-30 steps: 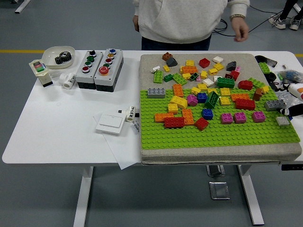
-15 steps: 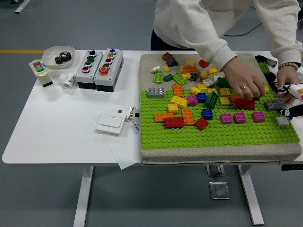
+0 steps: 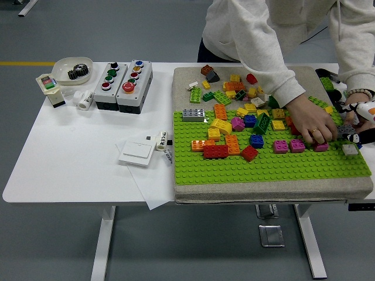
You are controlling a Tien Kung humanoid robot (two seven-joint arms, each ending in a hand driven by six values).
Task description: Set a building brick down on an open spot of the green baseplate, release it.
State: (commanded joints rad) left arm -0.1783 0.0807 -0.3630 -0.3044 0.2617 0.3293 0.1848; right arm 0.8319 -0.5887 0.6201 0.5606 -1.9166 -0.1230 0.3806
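High head view — down over table (image 3: 76, 158)

- The right hand (image 3: 364, 124) shows only as a white-and-black part at the picture's 3 o'clock edge; its arm is cut off there, but its fingers can be made out.
- The person (image 3: 275, 35) at 12 to 1 o'clock is cut off by the top edge, so only the pale sweatshirt and arms show.
- The person's hand (image 3: 314, 121) lies over bricks on the green baseplate (image 3: 263, 167), hiding whatever sits beneath it.
- The person's other hand (image 3: 355, 108) is partly cut by the 3 o'clock edge.
- Clutter at the table's far right corner is too small to identify.
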